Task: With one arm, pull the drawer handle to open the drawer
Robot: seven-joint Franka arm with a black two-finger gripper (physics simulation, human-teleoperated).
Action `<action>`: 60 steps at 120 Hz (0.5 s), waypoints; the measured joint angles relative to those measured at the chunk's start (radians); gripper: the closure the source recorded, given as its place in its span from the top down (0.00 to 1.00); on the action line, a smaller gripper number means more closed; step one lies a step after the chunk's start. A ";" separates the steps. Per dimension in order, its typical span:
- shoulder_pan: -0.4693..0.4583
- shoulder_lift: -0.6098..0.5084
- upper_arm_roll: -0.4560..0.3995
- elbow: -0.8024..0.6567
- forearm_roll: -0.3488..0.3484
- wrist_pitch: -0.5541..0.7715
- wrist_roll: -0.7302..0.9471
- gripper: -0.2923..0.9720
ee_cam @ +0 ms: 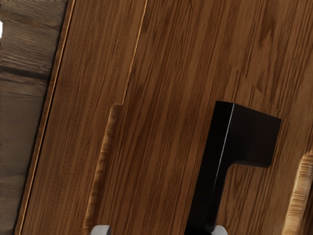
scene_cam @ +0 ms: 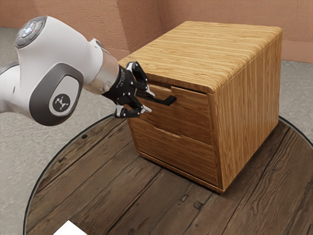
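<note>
— Why is the gripper (scene_cam: 145, 101) coming at the cabinet (scene_cam: 244, 98) head-on like that?
— So the black handle (scene_cam: 159, 99) on the top drawer (scene_cam: 188, 115) runs between its fingers (scene_cam: 139, 78). They stand wide, one above the bar and one below. Up close, the bar lies right beside one tip with a broad gap to the other, so nothing is clamped.
— So it hasn't got hold?
— Not by my reckoning. I'd say it has to close on the bar, or hook it, then draw back along the arm (scene_cam: 54, 83). The drawer looks shut or barely cracked — I can't tell which from here.
— Won't the cabinet slide?
— It might. It stands loose on a round table (scene_cam: 122, 196) of dark, worn planks. Beyond that there's a grey floor (scene_cam: 29, 142) and plain terracotta walls (scene_cam: 98, 19) — and a white corner of something (scene_cam: 71, 228) at the table's near edge
</note>
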 joint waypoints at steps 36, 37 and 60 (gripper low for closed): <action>-0.006 -0.010 0.020 -0.006 -0.023 -0.001 0.022 0.23; -0.006 -0.010 0.020 -0.007 -0.024 -0.001 0.023 0.23; -0.062 -0.018 0.059 -0.017 -0.032 -0.004 0.041 0.19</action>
